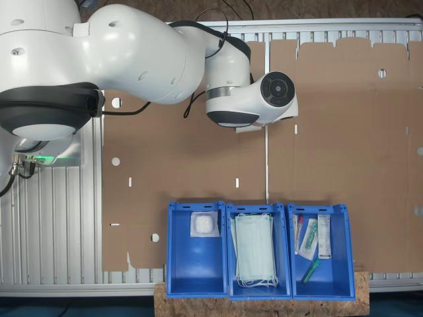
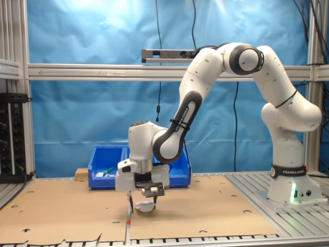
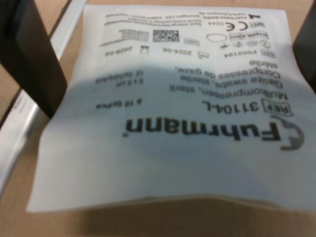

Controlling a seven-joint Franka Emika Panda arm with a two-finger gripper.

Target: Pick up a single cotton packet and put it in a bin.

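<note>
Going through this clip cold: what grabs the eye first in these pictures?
The white Franka arm bends low over the cardboard-covered table, its gripper just above a cotton packet in the second exterior view. In the wrist view, that printed white packet lies between the dark fingers. In the first exterior view, three blue bins stand side by side at the table's edge, one holding a single white packet, the middle one pale green face masks.

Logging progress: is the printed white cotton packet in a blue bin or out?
Out. The printed white cotton packet lies on brown cardboard between the gripper fingers, away from the blue bins.
</note>
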